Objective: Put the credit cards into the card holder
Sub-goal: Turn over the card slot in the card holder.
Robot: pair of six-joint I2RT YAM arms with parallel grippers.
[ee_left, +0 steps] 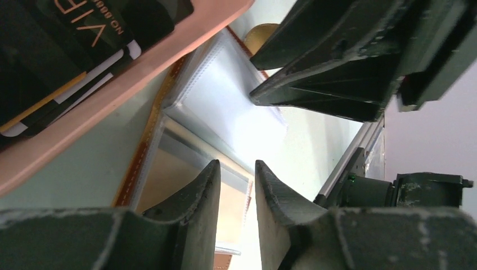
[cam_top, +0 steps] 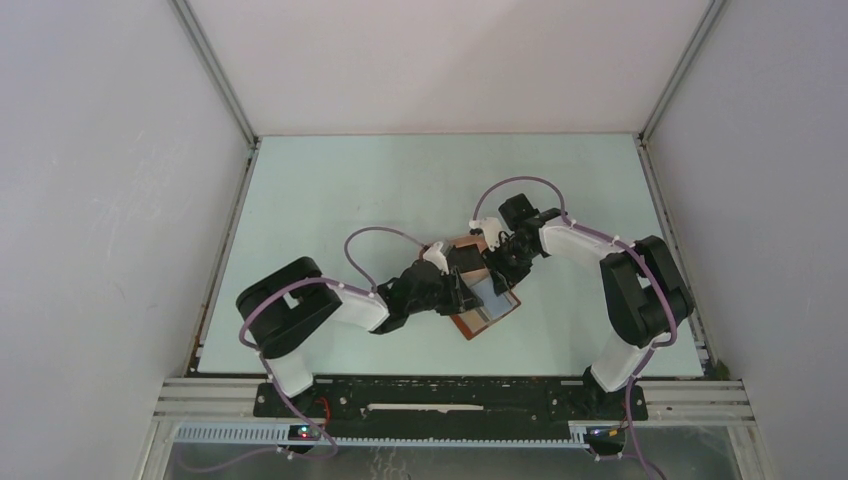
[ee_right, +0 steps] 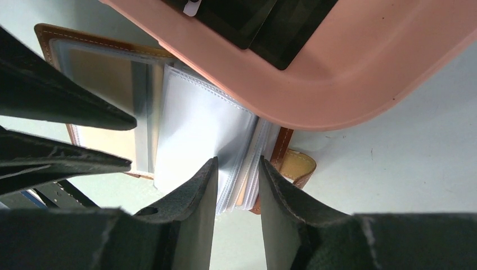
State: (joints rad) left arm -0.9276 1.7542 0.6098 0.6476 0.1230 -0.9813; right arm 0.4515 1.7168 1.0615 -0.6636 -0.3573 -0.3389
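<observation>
From above, I see the open reddish-brown leather card holder [cam_top: 478, 318] lying on the pale surface [cam_top: 350, 200], under both arms' tips. In the left wrist view, the left end effector [ee_left: 236, 166] is parted and empty over the holder's clear pockets. In the right wrist view, the right end effector [ee_right: 238, 163] is released, with pocket edges between its fingers. The black credit cards [ee_right: 253, 17] sit in the pink tray [ee_right: 337, 73].

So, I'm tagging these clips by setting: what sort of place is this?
Probably a robotics lab cell, not a home: plain white walls, aluminium framing, a pale-green table.
</observation>
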